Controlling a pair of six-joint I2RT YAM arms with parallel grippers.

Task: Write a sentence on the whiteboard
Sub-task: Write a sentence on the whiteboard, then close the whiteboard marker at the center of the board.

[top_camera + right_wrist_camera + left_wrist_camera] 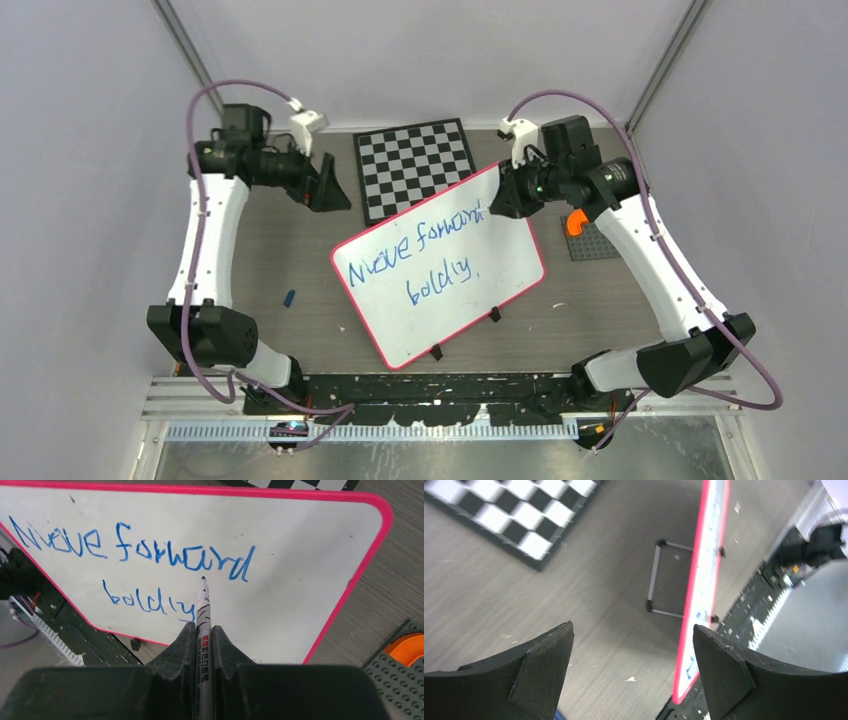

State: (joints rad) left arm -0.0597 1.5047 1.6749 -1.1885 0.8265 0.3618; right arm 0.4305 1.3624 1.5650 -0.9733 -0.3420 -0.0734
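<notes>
The whiteboard (500,255), white with a pink rim, lies slanted across the middle of the table. The sentence (415,262) is written on it in blue, in two lines, "Move forward" over "boldly". My right gripper (497,200) is over the board's far right corner, shut on a white marker (203,615). The marker's dark tip points at the board (300,555) just under the word "forward" of the sentence (150,550); contact cannot be told. My left gripper (633,625) is open and empty, off the board's far left side; the board (704,580) shows edge-on there.
A black-and-white checkered board (415,160) lies behind the whiteboard. A small blue cap (289,298) sits on the table at the left. An orange piece (575,222) rests on a grey studded mat (595,240) at the right. A wire stand (664,580) props the whiteboard.
</notes>
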